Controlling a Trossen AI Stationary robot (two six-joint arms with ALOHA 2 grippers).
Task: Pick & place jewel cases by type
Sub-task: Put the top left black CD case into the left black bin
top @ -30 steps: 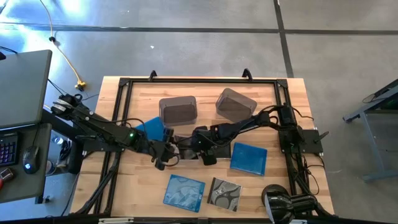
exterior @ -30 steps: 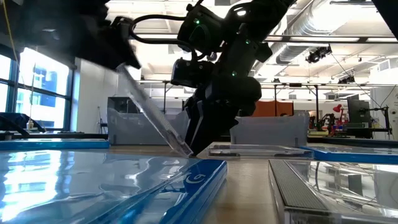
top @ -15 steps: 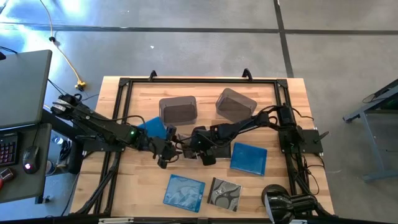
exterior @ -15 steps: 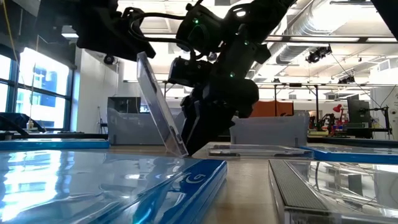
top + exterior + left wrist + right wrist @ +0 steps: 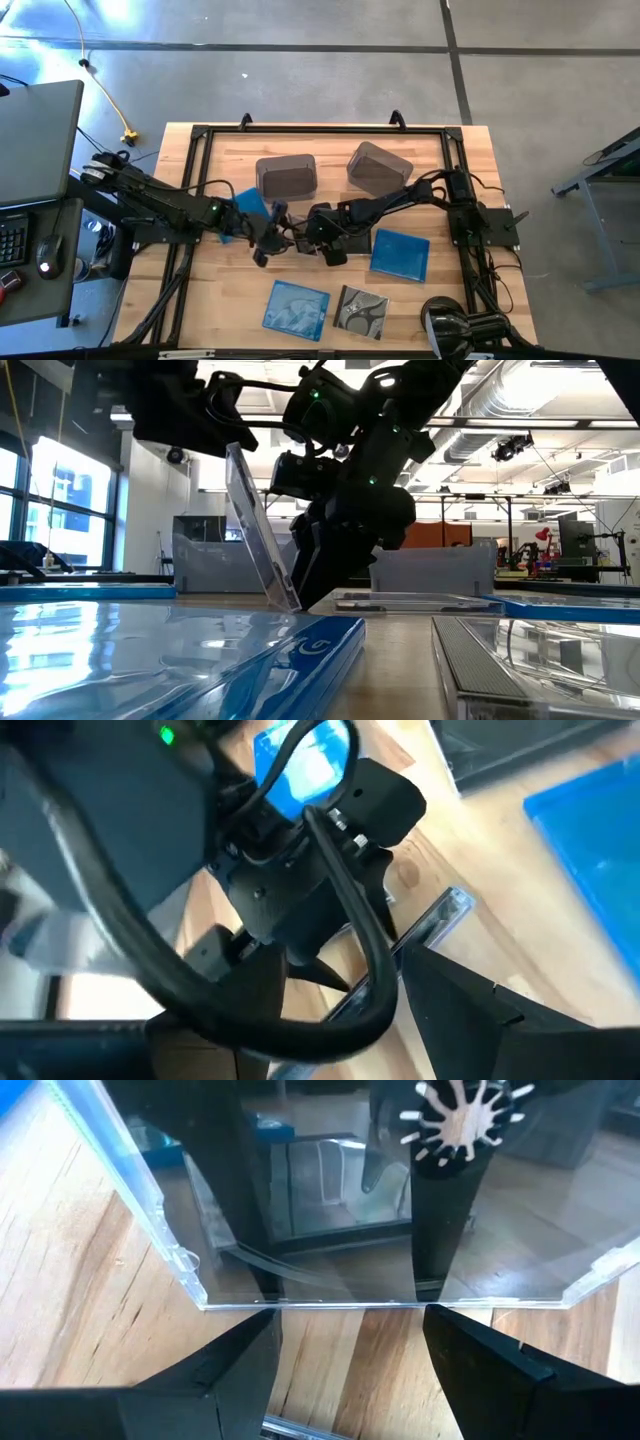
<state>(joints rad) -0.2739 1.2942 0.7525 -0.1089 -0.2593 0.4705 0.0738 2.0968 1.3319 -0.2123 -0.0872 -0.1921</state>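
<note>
Left gripper [image 5: 268, 232], mid-table: I have it part open at the top edge of a clear jewel case [image 5: 258, 530]. In the low view the case stands steeply tilted, its lower edge on the table [image 5: 440, 305]. Right gripper [image 5: 322, 243] sits just beside that case, at its lower edge; in the right wrist view I see its two fingers [image 5: 240, 1350] spread apart under the clear panel, gripping nothing.

Remaining items, largest first:
- Two translucent grey bins [image 5: 287, 176] at the far side of the table, side by side, the right-hand one turned at an angle.
- Plain blue jewel case [image 5: 400, 254] flat on the wood, just right of the right gripper.
- Second blue case [image 5: 243, 205] under the left arm, partly hidden by it.
- Cloud-patterned blue case [image 5: 296, 308] near the front edge, flat.
- Silvery-patterned dark case [image 5: 361, 311] just beside the cloud one, on its right, flat.
- Dark case [image 5: 352, 240] flat under the right arm; I can only see part of it.
</note>
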